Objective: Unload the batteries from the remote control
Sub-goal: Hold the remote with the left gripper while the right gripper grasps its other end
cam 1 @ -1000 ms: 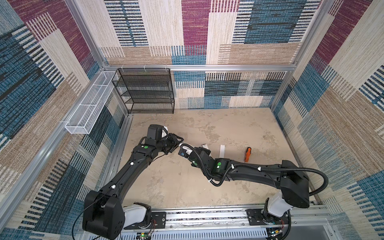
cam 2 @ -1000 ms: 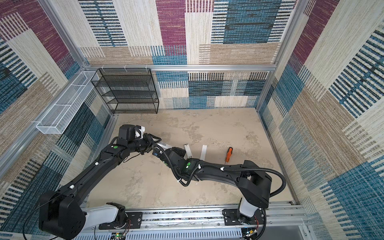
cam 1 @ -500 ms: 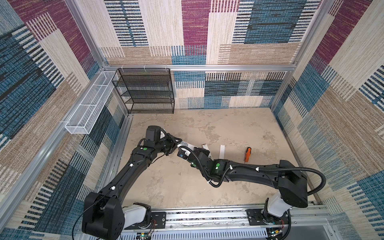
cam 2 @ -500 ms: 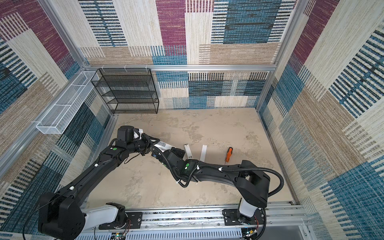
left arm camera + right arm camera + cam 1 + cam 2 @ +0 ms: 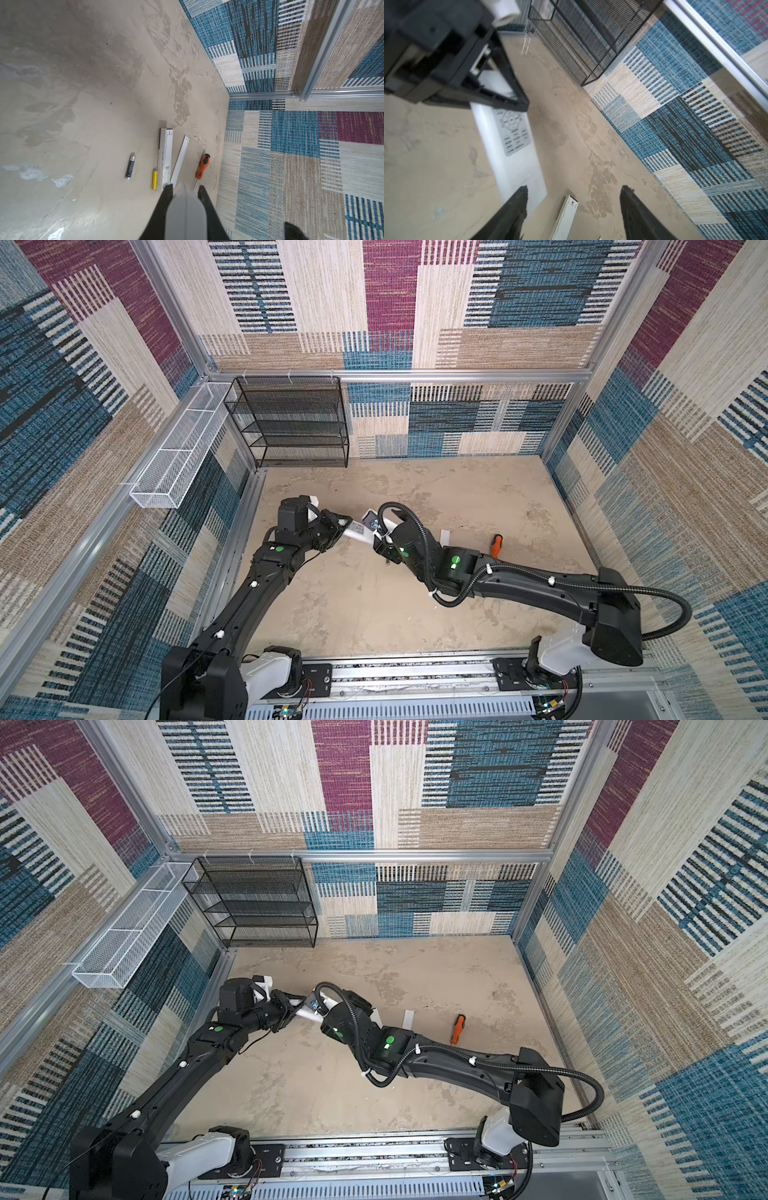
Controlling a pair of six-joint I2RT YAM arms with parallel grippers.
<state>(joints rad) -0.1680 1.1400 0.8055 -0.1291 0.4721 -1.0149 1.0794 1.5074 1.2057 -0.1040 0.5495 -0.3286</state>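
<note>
Your right hand (image 5: 574,187) is spread apart at the free end of the remote control (image 5: 512,133); your left hand (image 5: 185,187) is clamped on its other end. Beyond, the dark battery (image 5: 130,165) and yellow battery (image 5: 154,179) lie on the desk (image 5: 83,104), the yellow one just beside a white strip (image 5: 165,153).

I am looking down into a booth whose walls (image 5: 390,302) are showing a woven patchwork of blue, magenta, tan and cream. Aluminium rails (image 5: 457,375) are framing the panels. A black mesh shelf unit (image 5: 291,423) is hanging above the mottled beige floor (image 5: 374,605) against the back wall. A white wire basket (image 5: 178,452) is hanging just beside it on the side wall. Soft, even light is falling throughout.
</note>
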